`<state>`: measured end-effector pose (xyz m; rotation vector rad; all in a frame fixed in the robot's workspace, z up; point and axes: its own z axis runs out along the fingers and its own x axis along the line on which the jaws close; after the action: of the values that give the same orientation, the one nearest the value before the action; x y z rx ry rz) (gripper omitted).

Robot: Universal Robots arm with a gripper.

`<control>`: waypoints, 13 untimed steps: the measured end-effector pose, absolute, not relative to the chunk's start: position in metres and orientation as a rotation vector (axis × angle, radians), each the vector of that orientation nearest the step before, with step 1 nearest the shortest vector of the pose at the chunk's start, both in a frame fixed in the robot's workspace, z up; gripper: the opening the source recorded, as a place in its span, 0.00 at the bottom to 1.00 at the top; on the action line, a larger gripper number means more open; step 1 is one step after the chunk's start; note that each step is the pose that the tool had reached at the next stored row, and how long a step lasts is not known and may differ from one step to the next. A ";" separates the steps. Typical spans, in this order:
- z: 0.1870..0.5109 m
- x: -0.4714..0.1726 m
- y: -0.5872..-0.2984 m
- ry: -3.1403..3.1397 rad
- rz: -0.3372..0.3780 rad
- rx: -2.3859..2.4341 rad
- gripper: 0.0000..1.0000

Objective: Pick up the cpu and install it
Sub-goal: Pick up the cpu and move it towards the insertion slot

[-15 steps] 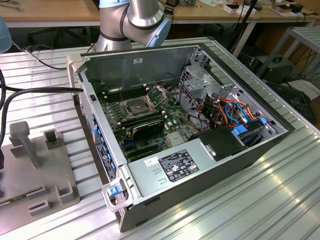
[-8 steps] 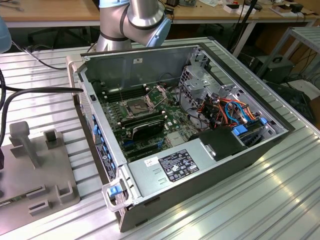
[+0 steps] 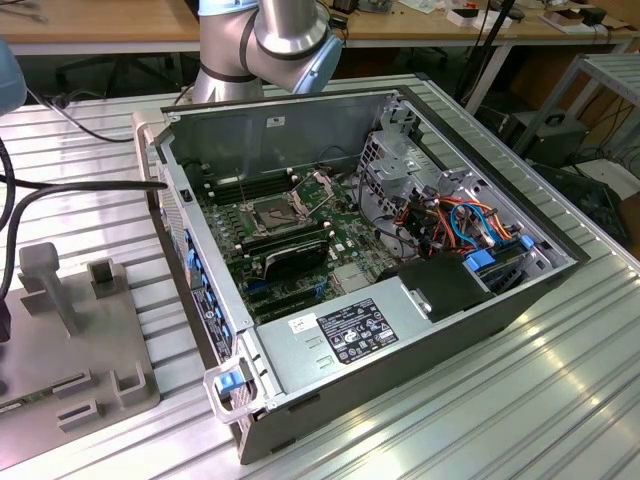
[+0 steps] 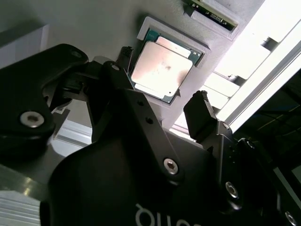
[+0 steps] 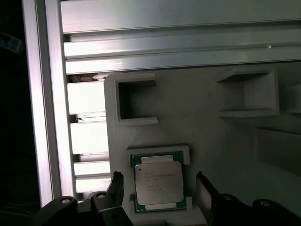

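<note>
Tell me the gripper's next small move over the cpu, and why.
Probably lower straight down with the jaws open: the gripper hangs open over the cpu, one finger on each side, and the cpu lies flat, ungrasped, in its recess in the grey holder.

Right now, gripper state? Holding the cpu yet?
gripper: open, holding nothing; its fingers straddle the cpu, which sits in the grey holder.

Arm (image 3: 285,40), jaws spread apart, empty
</note>
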<state>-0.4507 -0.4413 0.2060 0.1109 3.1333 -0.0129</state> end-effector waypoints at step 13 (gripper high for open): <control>0.201 -0.451 -0.441 3.134 -0.013 0.102 0.72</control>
<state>-0.4507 -0.4413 0.2009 0.1025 3.1335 -0.0127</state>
